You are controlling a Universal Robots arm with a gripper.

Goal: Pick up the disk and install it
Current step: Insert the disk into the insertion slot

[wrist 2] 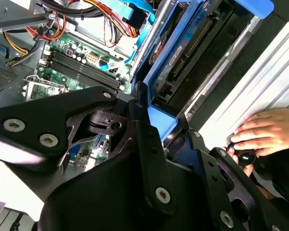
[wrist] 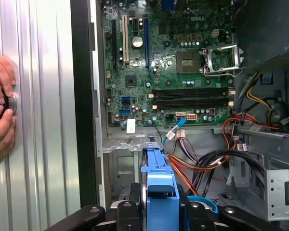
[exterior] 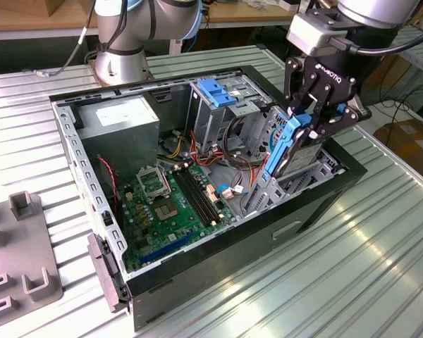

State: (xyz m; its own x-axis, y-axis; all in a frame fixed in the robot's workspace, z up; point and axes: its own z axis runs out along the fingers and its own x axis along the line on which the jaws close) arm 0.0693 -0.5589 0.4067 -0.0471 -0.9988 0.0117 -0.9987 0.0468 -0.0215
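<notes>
The disk (exterior: 302,159), a grey drive in a bright blue bracket, hangs tilted on edge over the drive bay at the open computer case's (exterior: 218,243) end on the exterior view's right. Its lower end dips into the bay's metal cage. My gripper (exterior: 307,121) is shut on the bracket's upper end. In the second wrist view the disk (wrist 2: 183,53) runs away from my gripper (wrist 2: 163,129), its connector side showing. In the first wrist view the blue bracket (wrist: 156,185) sits between the black fingers (wrist: 127,214) above the case's metal floor.
Inside the case are the green motherboard (exterior: 173,201), a grey power-supply box (exterior: 120,123), another blue clip (exterior: 217,91) and loose cables (wrist: 202,163). A person's hands (wrist: 0,113) rest on the ribbed table beside the case. A grey fixture (exterior: 25,271) stands at the exterior view's left.
</notes>
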